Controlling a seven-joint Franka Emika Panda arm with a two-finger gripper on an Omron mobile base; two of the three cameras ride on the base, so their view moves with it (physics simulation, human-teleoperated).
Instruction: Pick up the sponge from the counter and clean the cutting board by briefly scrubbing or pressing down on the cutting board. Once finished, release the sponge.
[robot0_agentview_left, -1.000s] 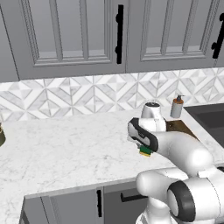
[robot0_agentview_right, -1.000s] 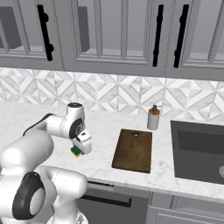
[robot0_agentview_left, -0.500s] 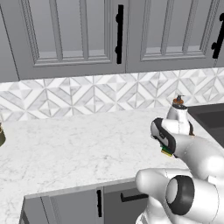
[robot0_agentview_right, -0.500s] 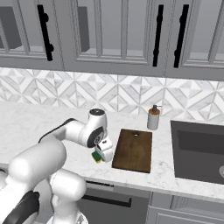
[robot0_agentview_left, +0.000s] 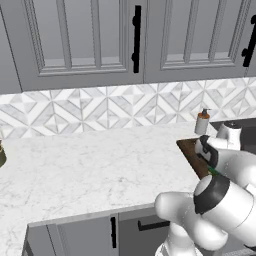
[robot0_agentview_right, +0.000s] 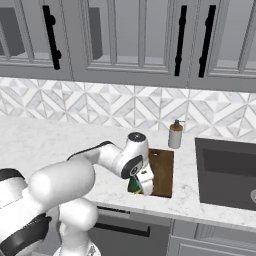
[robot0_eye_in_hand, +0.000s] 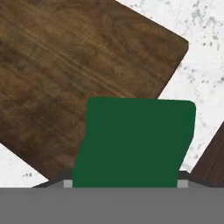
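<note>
right base view, gripper (robot0_agentview_right: 140, 184) pinching the sponge (robot0_agentview_right: 135, 186) over the near edge of the cutting board (robot0_agentview_right: 161, 171), board flat on the counter (robot0_agentview_right: 50, 145), soap bottle (robot0_agentview_right: 175, 135) behind it, sink (robot0_agentview_right: 227, 172) to its right, hand view, sponge's green top (robot0_eye_in_hand: 133, 142) above the board's wood (robot0_eye_in_hand: 74, 70)

I see the cutting board (robot0_eye_in_hand: 78, 65) as dark grained wood with a matt finish. The sponge (robot0_eye_in_hand: 135, 144) shows a flat, matt green face. The bench (robot0_agentview_left: 90, 170) looks like smooth white marble with faint grey veining.
</note>
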